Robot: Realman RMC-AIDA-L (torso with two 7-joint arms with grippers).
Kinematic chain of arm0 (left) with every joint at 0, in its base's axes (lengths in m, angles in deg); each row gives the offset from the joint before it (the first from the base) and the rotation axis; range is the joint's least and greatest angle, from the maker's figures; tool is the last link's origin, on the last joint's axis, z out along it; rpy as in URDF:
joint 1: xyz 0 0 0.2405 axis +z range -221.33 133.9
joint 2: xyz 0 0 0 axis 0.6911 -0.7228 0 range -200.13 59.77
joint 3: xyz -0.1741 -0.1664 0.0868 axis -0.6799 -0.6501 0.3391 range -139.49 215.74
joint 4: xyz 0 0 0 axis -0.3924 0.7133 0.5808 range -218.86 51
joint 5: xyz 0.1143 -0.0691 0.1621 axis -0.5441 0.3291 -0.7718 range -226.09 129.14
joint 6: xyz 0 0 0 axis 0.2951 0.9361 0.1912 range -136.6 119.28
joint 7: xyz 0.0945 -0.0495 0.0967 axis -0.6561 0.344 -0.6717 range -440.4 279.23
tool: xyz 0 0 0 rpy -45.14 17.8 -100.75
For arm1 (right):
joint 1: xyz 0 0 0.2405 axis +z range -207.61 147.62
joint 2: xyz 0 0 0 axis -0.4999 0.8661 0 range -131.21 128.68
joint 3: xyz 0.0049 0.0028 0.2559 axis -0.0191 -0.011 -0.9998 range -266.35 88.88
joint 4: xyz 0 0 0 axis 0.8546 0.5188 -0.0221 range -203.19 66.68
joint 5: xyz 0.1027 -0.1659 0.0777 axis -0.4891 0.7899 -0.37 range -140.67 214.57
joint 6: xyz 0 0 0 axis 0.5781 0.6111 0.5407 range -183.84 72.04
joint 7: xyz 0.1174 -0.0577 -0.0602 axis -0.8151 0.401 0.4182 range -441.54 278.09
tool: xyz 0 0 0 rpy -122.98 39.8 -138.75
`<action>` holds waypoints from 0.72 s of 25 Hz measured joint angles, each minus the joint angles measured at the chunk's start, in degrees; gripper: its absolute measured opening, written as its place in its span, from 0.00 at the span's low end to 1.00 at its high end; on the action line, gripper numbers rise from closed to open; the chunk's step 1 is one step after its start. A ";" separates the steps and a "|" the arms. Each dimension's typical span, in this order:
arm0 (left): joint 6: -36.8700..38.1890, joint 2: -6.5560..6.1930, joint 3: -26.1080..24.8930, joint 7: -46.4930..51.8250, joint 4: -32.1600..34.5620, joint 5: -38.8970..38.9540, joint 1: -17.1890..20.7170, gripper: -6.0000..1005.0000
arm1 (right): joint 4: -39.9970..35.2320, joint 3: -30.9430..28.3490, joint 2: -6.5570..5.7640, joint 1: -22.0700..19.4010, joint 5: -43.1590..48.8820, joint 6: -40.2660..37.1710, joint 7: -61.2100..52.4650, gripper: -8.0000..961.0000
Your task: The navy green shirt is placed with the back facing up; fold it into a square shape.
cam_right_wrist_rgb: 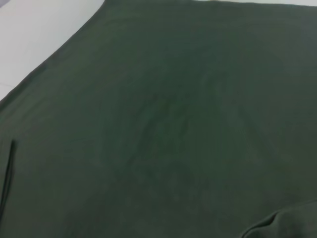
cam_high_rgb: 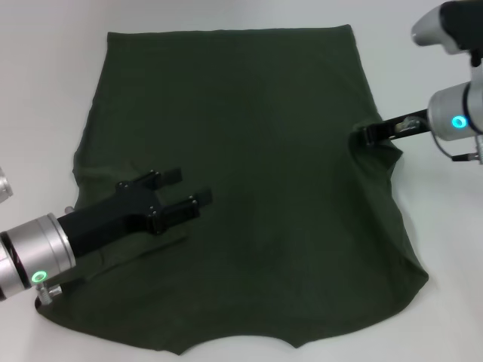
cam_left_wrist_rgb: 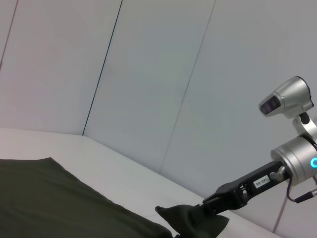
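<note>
Dark olive fabric fills most of the head view: the navy green shirt (cam_high_rgb: pixel 249 173) lies spread flat on the white table (cam_high_rgb: pixel 45 90), hem at the far side, neckline notch at the near edge. Left gripper (cam_high_rgb: pixel 181 197) sits over the shirt's left part, near the sleeve, fingers spread apart, holding nothing. Right gripper (cam_high_rgb: pixel 367 134) is at the shirt's right edge, closed on a pinch of cloth; the edge puckers there. Judged step: first fold just starting, right side grabbed, left side not yet taken. Next move likely needs the right gripper to lay its pinch of cloth inward and let go while the left stays still. Risk: one-sided pull drags the whole shirt.

Left wrist view: shirt (cam_left_wrist_rgb: pixel 59 203) low in the picture, grey wall panels (cam_left_wrist_rgb: pixel 148 74) behind. Right gripper (cam_left_wrist_rgb: pixel 210 204) seen far off, clamped on a raised tuft of fabric. Left arm's own fingers not shown here.

Right wrist view: almost all shirt (cam_right_wrist_rgb: pixel 168 114), smooth, with a strip of table (cam_right_wrist_rgb: pixel 34 39) at one corner and a bunched fold at another. No fingers visible. Nothing else lies on the table to obstruct.
</note>
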 joint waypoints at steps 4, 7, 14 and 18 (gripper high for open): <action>0.08 0.01 0.00 0.00 0.06 0.02 0.10 0.83 | 2.32 0.24 1.08 1.65 0.31 2.01 -0.01 0.04; 0.40 0.03 0.01 0.00 0.06 0.02 0.22 0.83 | 3.19 0.26 1.97 2.38 0.31 3.12 -0.49 0.04; 0.87 0.03 0.00 -0.04 0.05 0.02 0.25 0.83 | 2.75 -0.39 4.53 3.44 -1.65 3.91 -4.63 0.28; 1.33 0.08 0.00 -0.18 0.05 0.02 0.27 0.83 | 1.56 -0.38 4.75 3.16 -7.01 0.22 -4.17 0.36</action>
